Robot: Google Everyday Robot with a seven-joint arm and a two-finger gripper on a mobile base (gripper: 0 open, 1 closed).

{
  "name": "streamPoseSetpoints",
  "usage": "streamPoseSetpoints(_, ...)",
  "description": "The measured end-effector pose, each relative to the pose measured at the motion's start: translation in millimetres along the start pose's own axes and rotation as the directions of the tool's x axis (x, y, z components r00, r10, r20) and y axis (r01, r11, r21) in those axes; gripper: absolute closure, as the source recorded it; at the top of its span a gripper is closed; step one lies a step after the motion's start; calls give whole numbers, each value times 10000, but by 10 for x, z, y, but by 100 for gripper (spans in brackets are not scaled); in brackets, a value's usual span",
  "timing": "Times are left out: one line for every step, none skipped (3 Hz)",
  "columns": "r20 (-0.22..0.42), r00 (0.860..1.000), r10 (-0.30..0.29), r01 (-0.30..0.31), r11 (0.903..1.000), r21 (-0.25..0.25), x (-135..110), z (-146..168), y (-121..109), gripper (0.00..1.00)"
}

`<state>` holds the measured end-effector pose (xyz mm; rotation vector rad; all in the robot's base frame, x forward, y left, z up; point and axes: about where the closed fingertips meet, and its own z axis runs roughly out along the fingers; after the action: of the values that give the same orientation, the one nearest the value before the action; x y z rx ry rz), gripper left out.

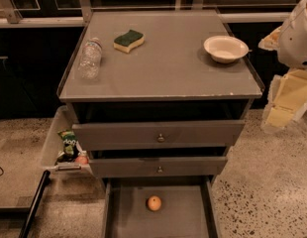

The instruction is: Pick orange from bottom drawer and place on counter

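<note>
The orange [154, 203] lies alone in the middle of the open bottom drawer [178, 217], the lowest of three grey drawers, pulled out toward me. The counter [168, 63] is the flat grey cabinet top above, with a chipped front edge. My gripper [284, 103] hangs off the right side of the cabinet, below the arm's white rounded body [298, 33]. It is beside the counter's right front corner, well above and to the right of the orange, and holds nothing that I can see.
On the counter lie a plastic water bottle [90, 58] at the left, a green-and-yellow sponge [128, 40] at the back, and a white bowl [226, 48] at the right. A clear bin with snack packets [69, 148] hangs at the cabinet's left. The two knobbed drawers [160, 138] are slightly open.
</note>
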<state>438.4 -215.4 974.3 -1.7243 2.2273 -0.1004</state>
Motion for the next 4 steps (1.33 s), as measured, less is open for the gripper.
streamPoseSetpoints(2, 10000, 3, -3, 10000, -1, 0, 1, 0, 0)
streamPoseSetpoints(105, 9998, 194, -193, 9998, -64, 8, 77, 19, 0)
streamPoseSetpoints(232, 9985, 486, -480, 9985, -246, 21, 317, 101, 0)
streamPoseSetpoints(-3, 9993, 370, -370, 9985, -415, 88, 923, 324, 0)
